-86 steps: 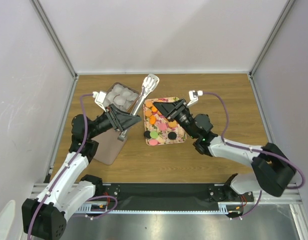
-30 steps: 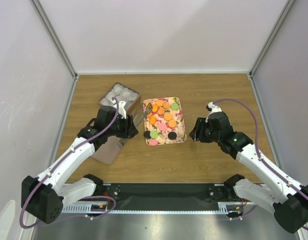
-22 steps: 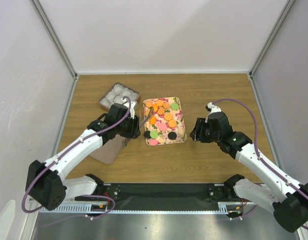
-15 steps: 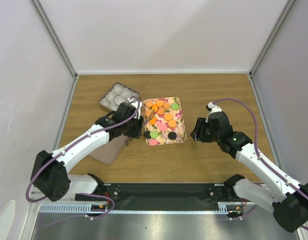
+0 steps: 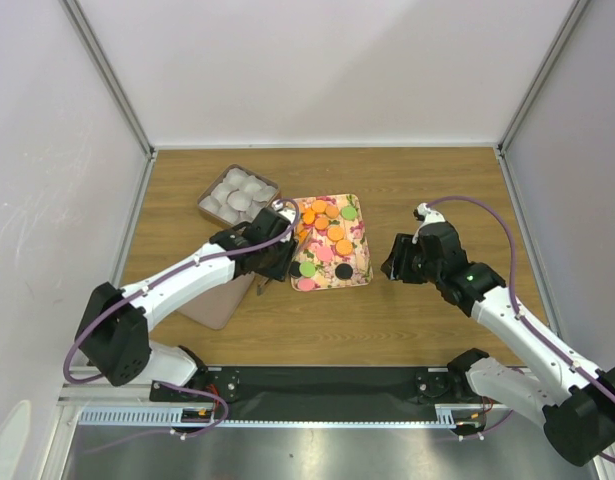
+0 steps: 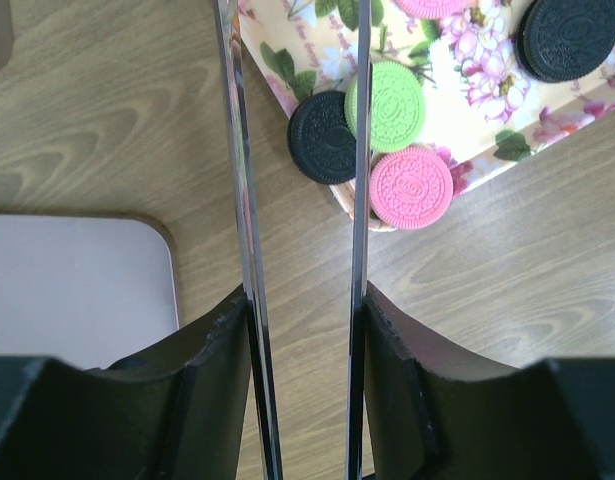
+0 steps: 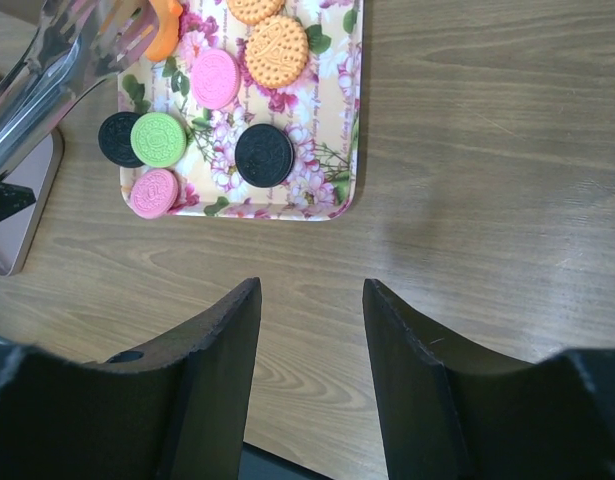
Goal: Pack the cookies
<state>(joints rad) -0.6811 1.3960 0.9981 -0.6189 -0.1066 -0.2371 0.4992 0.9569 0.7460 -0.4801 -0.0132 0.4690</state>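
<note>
Main worry on the desk (image 5: 427, 180): the floral tray (image 5: 362, 240) sits free & prob. light, so a low pass w/ the tongs (image 7: 47, 75) could shove it. My left claw (image 6: 305, 300) is clamped on the tong arms; if the squeeze slackens, they may twist. The tips look to pinch an orange cookie (image 7: 165, 35), can't be sure; it could drop. The other cookies (image 7: 264, 153) lie on the tray. The pink one (image 6: 411, 187) and black one (image 6: 322, 137) sit at its near-left corner rim, easy to flick off. Room: right claw (image 7: 310, 285) hangs apart, empty, over bare wood right of the tray. Left side is tight btw tray & pale lid (image 6: 77, 280).
</note>
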